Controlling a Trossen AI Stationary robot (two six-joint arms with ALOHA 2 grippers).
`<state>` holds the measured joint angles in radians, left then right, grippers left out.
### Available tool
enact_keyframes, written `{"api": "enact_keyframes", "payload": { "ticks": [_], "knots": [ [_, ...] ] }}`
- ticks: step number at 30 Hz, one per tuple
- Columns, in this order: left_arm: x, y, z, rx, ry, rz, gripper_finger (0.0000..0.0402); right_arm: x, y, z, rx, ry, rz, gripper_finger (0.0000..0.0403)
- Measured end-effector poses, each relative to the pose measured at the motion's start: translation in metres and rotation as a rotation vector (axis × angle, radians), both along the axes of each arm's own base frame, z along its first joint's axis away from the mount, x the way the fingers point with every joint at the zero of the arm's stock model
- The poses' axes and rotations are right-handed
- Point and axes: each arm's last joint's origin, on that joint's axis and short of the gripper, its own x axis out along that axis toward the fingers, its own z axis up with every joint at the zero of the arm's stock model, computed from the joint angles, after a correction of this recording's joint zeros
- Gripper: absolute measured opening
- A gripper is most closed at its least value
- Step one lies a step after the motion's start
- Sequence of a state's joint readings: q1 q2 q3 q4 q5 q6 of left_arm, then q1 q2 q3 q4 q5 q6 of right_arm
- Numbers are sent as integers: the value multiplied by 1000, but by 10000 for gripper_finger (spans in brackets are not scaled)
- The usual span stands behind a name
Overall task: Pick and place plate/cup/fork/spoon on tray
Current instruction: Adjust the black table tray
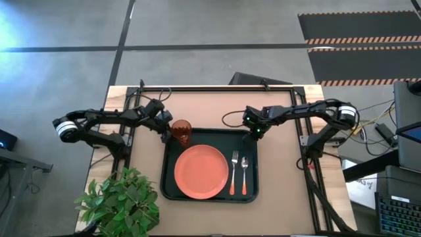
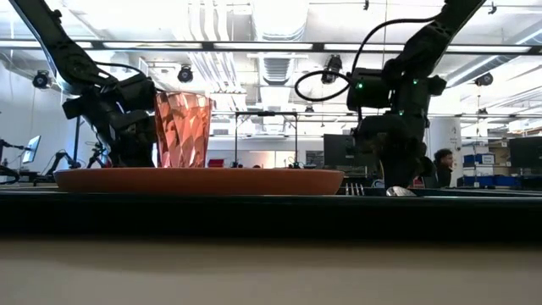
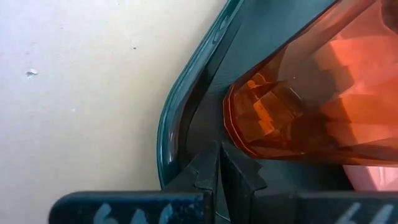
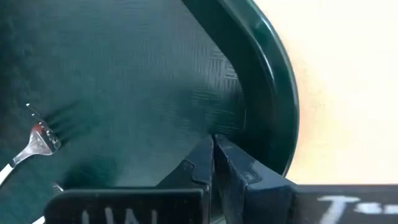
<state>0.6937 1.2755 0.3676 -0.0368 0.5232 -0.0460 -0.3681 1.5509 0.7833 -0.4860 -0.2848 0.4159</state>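
Observation:
The dark green tray (image 1: 170, 187) lies mid-table. On it rest the salmon plate (image 1: 200, 171), the fork (image 1: 233, 172) and the spoon (image 1: 244, 175), side by side right of the plate. The red-brown cup (image 1: 181, 131) stands upright on its base in the tray's far left corner. My left gripper (image 3: 219, 155) is shut, its tips low at that corner's inner wall (image 3: 186, 118), right beside the cup's base (image 3: 249, 118). My right gripper (image 4: 213, 149) is shut and points down over the tray floor by the far right corner rim (image 4: 273, 93); the fork's tines (image 4: 40, 140) lie off to one side. My left gripper's shut tips stand between the tray's corner wall and the cup's base (image 3: 231, 134), slanting down from the table's left. Whether they touch the cup or the tray I cannot tell. My right gripper's shut tips hover close to the tray floor (image 4: 186, 124); whether they touch it I cannot tell.
A leafy green plant (image 1: 122, 201) stands at the table's near left corner. Cables and a dark box (image 1: 260, 80) lie along the far edge. Bare tabletop lies on both sides of the tray. A person (image 2: 442, 165) sits in the room beyond.

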Motion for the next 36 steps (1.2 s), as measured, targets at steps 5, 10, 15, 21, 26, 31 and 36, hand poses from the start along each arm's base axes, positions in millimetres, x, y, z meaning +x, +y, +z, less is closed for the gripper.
{"api": "enact_keyframes", "payload": {
  "ticks": [5,10,15,21,26,31,36],
  "knots": [
    [0,0,0,0,0,0,0,-2,-7,6,-5,-34,6,8],
    [0,0,0,1,-3,0,0,-10,-19,19,-92,-62,-20,9],
    [0,0,0,1,-4,-2,0,-15,-25,28,-108,-98,-35,9],
    [0,0,0,9,0,1,0,-13,-23,24,-89,-88,-32,9],
    [0,1,0,29,7,7,0,-11,-21,22,-79,-82,-28,9],
    [0,2,0,59,15,12,0,-11,-21,22,-79,-84,-28,9],
    [-3,6,0,64,19,38,0,-11,-21,22,-79,-88,-37,9]
  ]
}}
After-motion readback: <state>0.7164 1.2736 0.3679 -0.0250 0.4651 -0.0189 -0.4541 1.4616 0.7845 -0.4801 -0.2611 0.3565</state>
